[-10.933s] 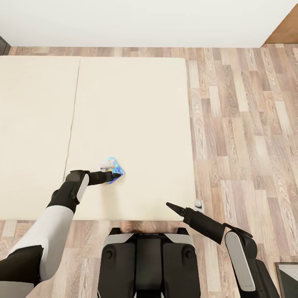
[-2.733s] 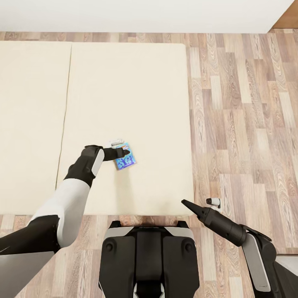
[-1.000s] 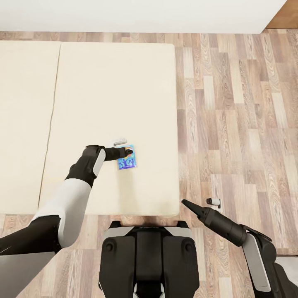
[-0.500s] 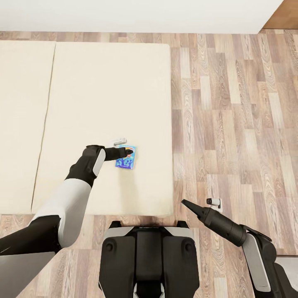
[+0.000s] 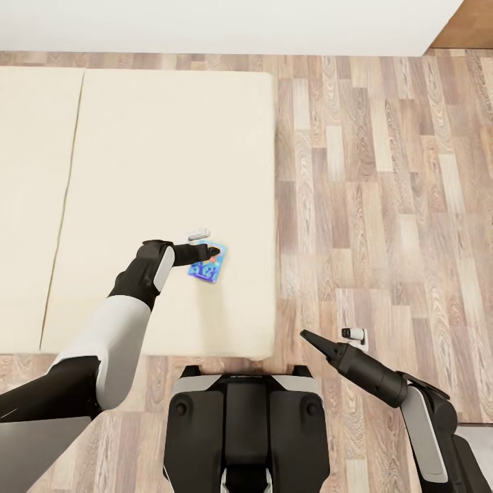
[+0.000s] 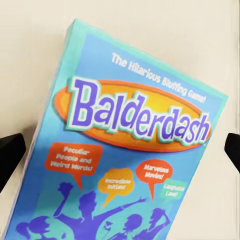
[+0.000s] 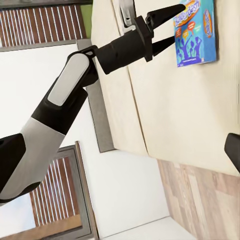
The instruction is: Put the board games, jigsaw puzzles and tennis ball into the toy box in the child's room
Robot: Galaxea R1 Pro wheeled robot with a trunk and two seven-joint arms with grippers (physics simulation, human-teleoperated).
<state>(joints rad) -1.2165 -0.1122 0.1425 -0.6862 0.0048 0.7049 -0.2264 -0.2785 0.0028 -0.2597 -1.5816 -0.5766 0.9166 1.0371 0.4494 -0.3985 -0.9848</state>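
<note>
Your left gripper is over the bed, right at the small blue Balderdash board game — the box lies flat on the beige mattress, near the bed's right edge. In the left wrist view the box sits between your two dark fingertips, jaws apart, one tip at each long side, the left one pushing against it. From the right wrist view you see that gripper spread beside the box. Your right gripper hangs over the wood-plank floor just past the bed's corner — whether its jaws are apart or together, I cannot tell.
</note>
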